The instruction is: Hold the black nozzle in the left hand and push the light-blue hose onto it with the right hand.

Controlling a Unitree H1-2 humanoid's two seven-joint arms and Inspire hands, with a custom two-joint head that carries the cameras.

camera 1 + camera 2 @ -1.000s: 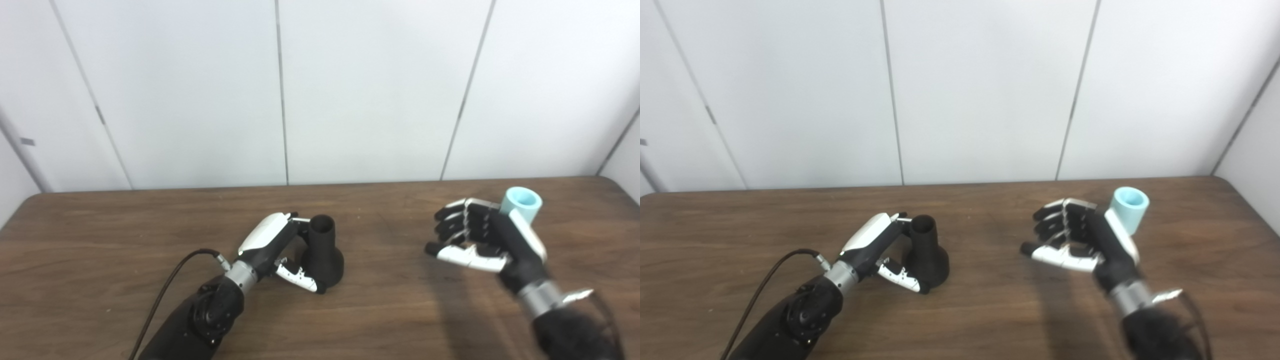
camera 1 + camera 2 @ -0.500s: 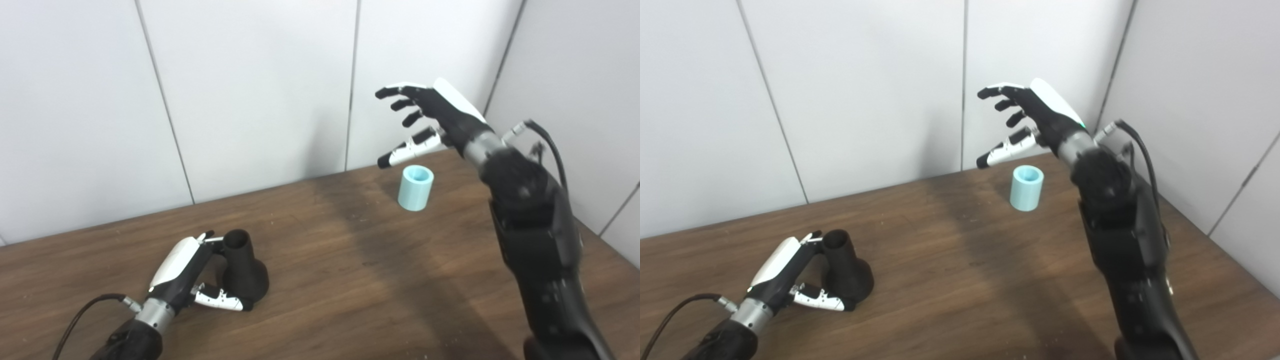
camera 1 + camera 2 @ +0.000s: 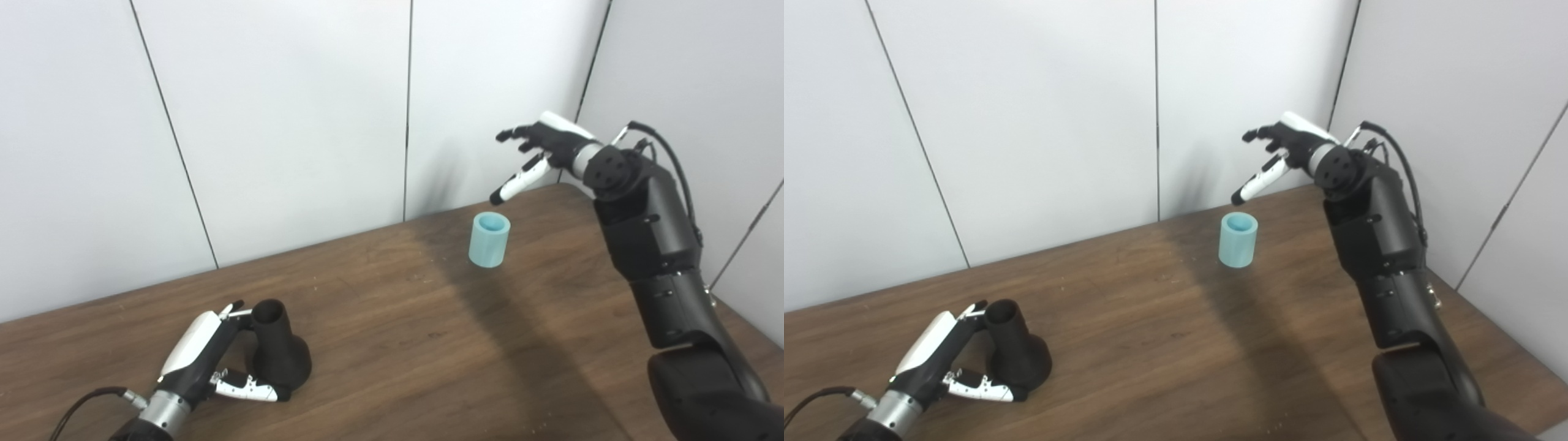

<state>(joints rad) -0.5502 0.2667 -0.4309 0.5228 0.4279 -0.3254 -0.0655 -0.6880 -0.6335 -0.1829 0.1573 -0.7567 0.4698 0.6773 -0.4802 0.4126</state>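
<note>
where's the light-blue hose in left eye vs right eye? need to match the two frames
Left eye view: light-blue hose stands upright on the table, right of centre, under the open right hand.
Right eye view: same hose, a bit nearer the picture's centre, again below the right hand.
Shared landmark: the black nozzle at lower left, with the left hand around it.

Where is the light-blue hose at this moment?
The light-blue hose stands upright on the table, just right of centre near the wall, just below the open right hand and well away from the black nozzle.
</note>
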